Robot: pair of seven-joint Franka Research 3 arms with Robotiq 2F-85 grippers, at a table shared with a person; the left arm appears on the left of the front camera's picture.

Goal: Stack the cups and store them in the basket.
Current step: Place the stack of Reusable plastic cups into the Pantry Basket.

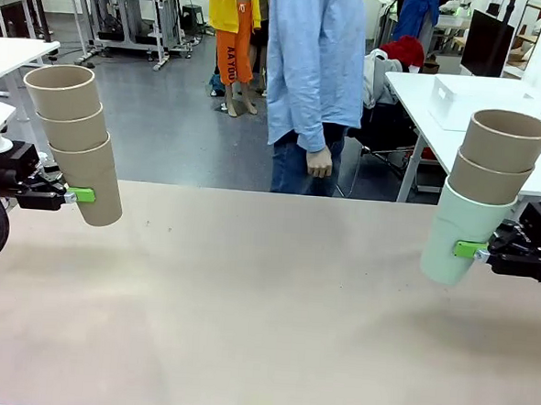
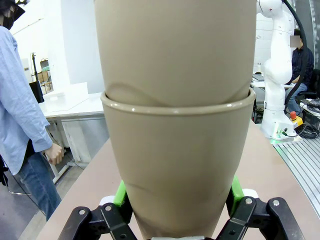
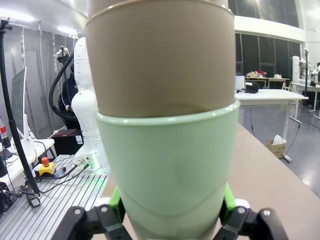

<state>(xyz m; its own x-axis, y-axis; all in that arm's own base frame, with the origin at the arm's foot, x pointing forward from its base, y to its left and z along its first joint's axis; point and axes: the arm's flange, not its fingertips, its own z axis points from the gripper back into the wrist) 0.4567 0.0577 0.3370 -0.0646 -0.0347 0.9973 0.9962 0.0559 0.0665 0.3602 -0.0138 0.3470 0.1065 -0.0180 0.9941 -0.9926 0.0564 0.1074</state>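
Observation:
At the left of the front view my left gripper [image 1: 73, 195] is shut on a stack of three brown cups [image 1: 77, 140], held above the table and leaning left. Up close, the left wrist view shows that brown stack [image 2: 175, 125] between the green pads [image 2: 120, 192]. At the right, my right gripper [image 1: 470, 250] is shut on a mint green cup [image 1: 462, 228] with two brown cups [image 1: 499, 152] nested in it, tilted right. The right wrist view has the green cup [image 3: 170, 170] between its green pads [image 3: 116, 205]. The basket is out of view.
The beige table [image 1: 264, 312] spreads between the two arms. A person in a light blue shirt [image 1: 311, 58] stands at the far side, one hand [image 1: 320, 161] hanging down. White desks [image 1: 460, 104] stand beyond on the right.

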